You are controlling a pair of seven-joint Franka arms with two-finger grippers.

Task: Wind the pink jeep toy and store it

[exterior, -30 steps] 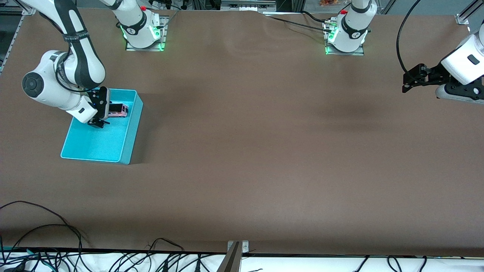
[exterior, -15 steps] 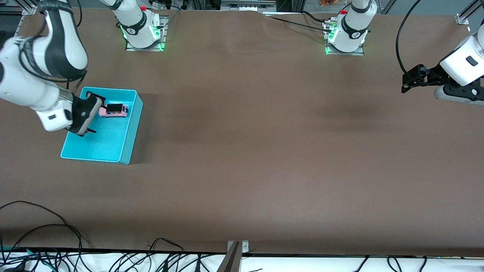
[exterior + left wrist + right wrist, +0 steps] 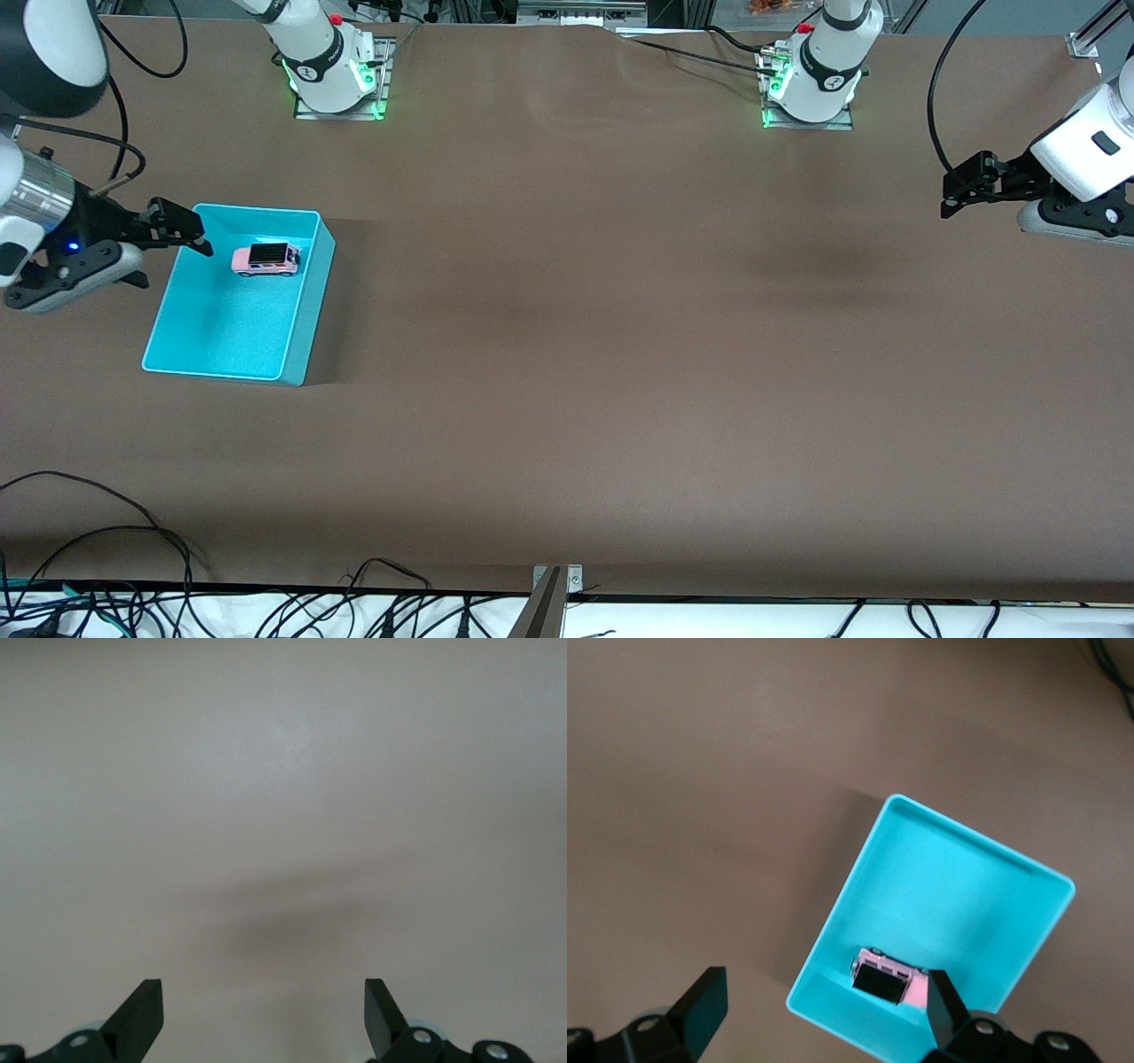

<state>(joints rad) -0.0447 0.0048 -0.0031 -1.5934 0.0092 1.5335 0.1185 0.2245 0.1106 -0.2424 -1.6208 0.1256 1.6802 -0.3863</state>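
Jeep in the bin, both grippers empty

Count with me: you have one pink jeep toy [image 3: 265, 259], one turquoise bin [image 3: 306, 306], one brown table [image 3: 620, 354] and two arms.

Your jeep is a small light-pink car with a black rectangular roof and dark wheels, much smaller than the bin that holds it. It stands upright on the bin floor, in the part of the bin farther from the front camera, close to the wall there and clear of any finger.

Your right gripper [image 3: 168, 252] hangs in the air over the bin's edge at the right arm's end of the table. Its jaws are spread wide and hold nothing. The jeep lies far below the fingertips, apart from them. In the right wrist view you see the jeep [image 3: 890, 981] low in the bin [image 3: 833, 930], beyond one finger [image 3: 943, 1010] but not between the two.

Your left gripper [image 3: 950, 190] waits over bare table at the left arm's end, well apart from the bin. Its jaws are wide open too, with nothing between them; the left wrist view shows only tabletop [image 3: 283, 771] ahead of the fingers [image 3: 142, 1014].
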